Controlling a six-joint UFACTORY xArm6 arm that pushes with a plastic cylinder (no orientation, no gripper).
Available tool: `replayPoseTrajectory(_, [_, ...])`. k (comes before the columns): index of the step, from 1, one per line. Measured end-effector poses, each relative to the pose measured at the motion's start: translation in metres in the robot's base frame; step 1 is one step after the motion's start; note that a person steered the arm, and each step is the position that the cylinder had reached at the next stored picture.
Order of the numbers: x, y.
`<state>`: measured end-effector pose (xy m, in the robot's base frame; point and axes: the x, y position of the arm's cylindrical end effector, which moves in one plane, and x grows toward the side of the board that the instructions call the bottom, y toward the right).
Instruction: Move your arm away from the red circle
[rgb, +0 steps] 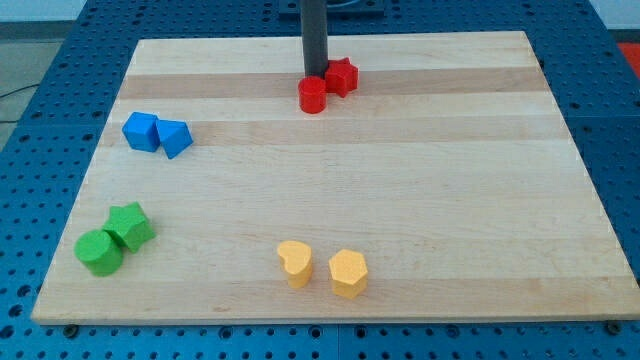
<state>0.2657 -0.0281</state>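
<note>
Red circle: a short red cylinder (312, 95) standing on end near the board's (400, 200) top edge, its axis upright, round face up (no sideways heading to read).
My tip: the rod's end (314, 77) meets the cylinder's top-side rim; no fingers, just a bare rod.
Neighbour: a red star-like block (342, 76) touches the cylinder's upper right.
Elsewhere: blue pair (157, 134) left, green pair (114, 239) lower left, yellow pair (322, 268) bottom.
</note>
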Motion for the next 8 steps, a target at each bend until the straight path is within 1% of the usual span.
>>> replayPoseTrajectory(1, [-0.017,0.031])
replayPoseTrajectory(2, [0.043,0.111])
replayPoseTrajectory(3, [0.082,0.179])
replayPoseTrajectory(4, [0.031,0.153])
replayPoseTrajectory(5, [-0.007,0.085])
replayPoseTrajectory(6, [-0.004,0.015])
replayPoseTrajectory(7, [0.032,0.065])
replayPoseTrajectory(8, [0.059,0.098])
